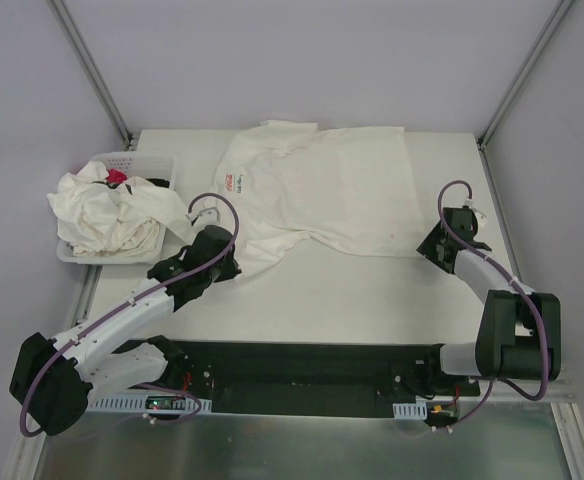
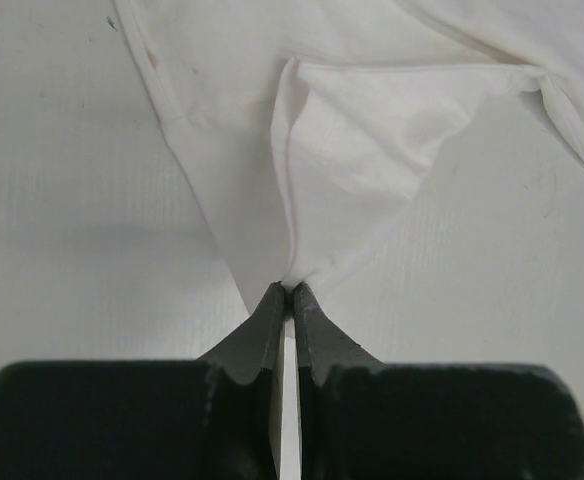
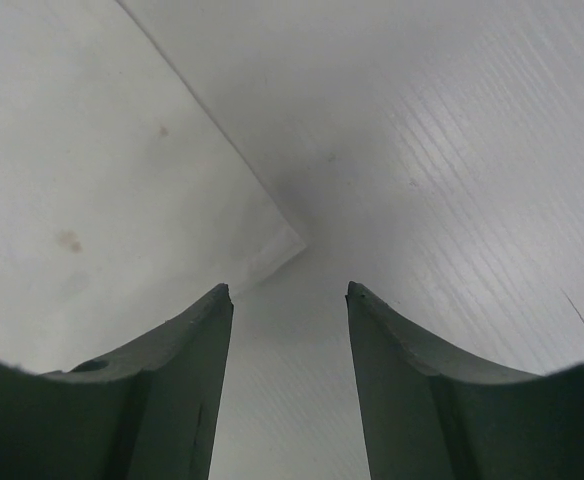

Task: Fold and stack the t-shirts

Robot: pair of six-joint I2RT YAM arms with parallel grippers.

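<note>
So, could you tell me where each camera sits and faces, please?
Top external: above and behind, looking down on the t-shirt; both arms show.
Left wrist: on that arm, facing the t-shirt pinched in the shut left end effector.
Right wrist: likewise, facing its corner past the open right end effector.
All share that t-shirt.

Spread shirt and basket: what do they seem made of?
Spread t-shirt: thin, soft off-white fabric, likely cotton, matte; it wrinkles and bunches where the left hand pinches it. Basket: white plastic by the look, stiff walls with rows of holes.
</note>
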